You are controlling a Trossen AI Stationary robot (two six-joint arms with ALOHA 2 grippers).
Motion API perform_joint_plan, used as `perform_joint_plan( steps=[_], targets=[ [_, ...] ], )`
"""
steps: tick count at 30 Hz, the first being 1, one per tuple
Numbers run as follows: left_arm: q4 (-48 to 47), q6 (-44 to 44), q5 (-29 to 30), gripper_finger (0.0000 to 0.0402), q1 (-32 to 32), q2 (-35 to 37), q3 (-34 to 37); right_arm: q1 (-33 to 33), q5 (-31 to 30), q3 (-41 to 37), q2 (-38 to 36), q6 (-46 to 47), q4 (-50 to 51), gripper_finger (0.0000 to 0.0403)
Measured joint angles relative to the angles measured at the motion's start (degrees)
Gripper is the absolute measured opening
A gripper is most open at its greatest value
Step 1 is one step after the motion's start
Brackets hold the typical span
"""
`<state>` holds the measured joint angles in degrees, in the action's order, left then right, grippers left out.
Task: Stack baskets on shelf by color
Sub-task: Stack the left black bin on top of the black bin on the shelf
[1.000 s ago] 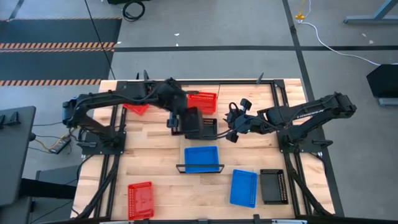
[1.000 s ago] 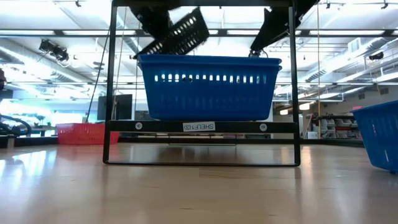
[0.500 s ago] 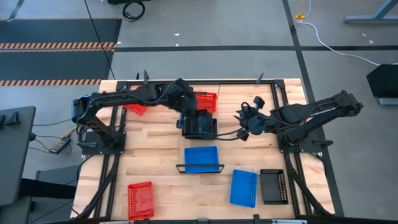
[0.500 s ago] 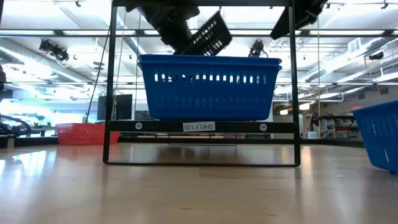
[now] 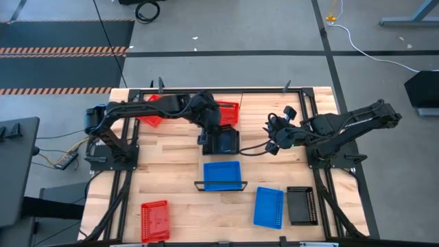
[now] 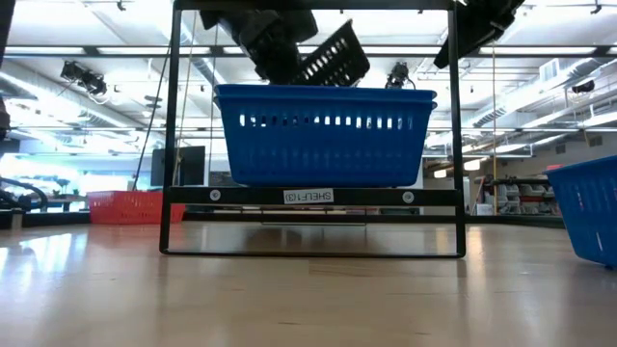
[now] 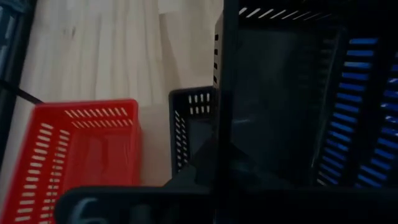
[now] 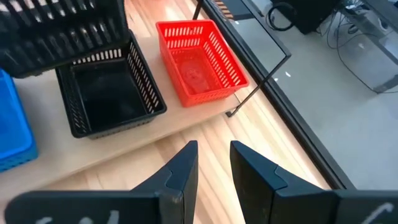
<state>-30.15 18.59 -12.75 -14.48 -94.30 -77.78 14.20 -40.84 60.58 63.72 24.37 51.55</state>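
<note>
Your left hand point(image 5: 209, 132), clamped on a black basket point(image 5: 223, 142) at frame centre, must lower it squarely into the black basket point(image 8: 109, 93) beneath; the right hand point(image 8: 211, 165) waits empty, half-open.

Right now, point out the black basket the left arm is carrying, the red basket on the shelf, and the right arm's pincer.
Carried black basket point(image 6: 333, 56), low view, its tilted mesh side.
Red basket on the shelf point(image 8: 198, 60), right wrist view, its floor.
Right pincer point(image 8: 214, 163), right wrist view, midway between its fingertips.
</note>
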Motion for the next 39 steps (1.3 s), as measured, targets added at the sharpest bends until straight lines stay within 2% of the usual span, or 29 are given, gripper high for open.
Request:
perform_joint_plan(
  steps=[10,25,39],
  targets=[
    [-0.36,1.87,4.17,0.0009,-0.22,-0.79,0.02,0.0,0.42,0.0,0.0,-1.54,0.07,0.01],
    [-3.03,2.55,3.91,0.0011,-0.55,-1.49,0.17,0.0,0.46,-0.04,0.02,-1.38,-0.35,0.01],
    [-2.83,1.09,5.64,0.0083,-0.52,-1.49,0.19,0.0,0.46,-0.04,0.02,-1.38,-0.56,0.01]
  ],
)
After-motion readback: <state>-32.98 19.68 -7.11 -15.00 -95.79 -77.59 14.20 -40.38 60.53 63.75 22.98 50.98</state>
